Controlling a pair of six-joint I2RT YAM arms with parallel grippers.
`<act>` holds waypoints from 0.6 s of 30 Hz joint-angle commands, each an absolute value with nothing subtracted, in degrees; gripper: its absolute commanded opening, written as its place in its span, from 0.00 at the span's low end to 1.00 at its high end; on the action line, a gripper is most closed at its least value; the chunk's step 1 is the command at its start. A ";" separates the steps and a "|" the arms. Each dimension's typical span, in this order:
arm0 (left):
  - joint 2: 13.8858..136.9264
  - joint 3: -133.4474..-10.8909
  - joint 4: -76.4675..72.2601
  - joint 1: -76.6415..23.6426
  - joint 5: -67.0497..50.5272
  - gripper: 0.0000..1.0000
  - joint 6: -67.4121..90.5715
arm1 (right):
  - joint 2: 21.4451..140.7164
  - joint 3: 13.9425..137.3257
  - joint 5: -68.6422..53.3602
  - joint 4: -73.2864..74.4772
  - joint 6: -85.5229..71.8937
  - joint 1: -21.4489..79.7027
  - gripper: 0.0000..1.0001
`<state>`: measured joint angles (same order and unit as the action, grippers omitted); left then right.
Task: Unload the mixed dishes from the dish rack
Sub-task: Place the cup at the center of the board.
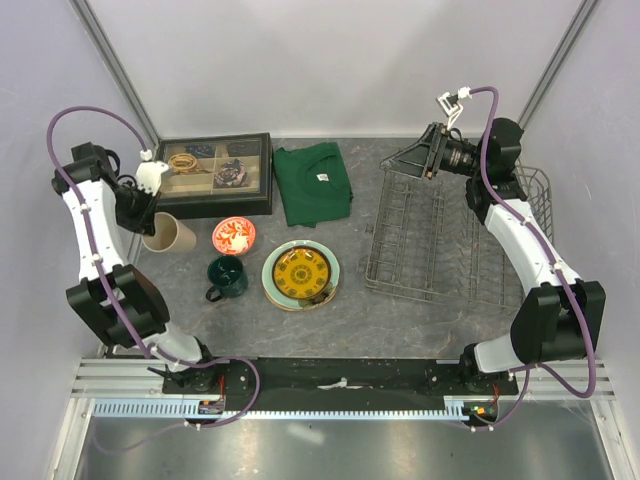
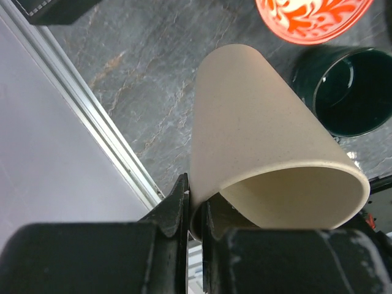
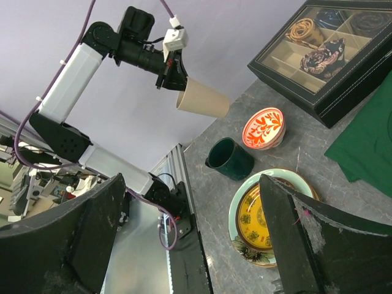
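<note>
The beige tumbler point(image 2: 263, 141) is pinched at its rim, tilted, by the left gripper point(image 2: 195, 214). The right gripper point(image 3: 193, 236) is held spread wide (the green cloth point(image 1: 310, 190) has a tag too small to be read).

No writing, number or brand can be read from where I stand. The only label-like thing is a small white tag point(image 1: 323, 178) on the folded green cloth point(image 1: 310, 200), and it is too small to make out any letters on it.
</note>
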<state>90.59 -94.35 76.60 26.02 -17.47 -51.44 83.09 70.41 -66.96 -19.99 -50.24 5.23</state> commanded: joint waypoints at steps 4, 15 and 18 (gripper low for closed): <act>93.51 -92.20 85.96 26.19 -13.71 0.02 -55.02 | 80.86 72.86 -66.53 -19.51 -47.55 5.01 0.98; 97.73 -86.75 83.06 24.26 -11.51 0.02 -54.23 | 81.30 73.12 -66.36 -18.02 -46.49 5.01 0.98; 99.05 -87.27 82.97 22.95 -10.81 0.02 -53.44 | 81.30 73.13 -66.36 -18.02 -46.41 5.01 0.98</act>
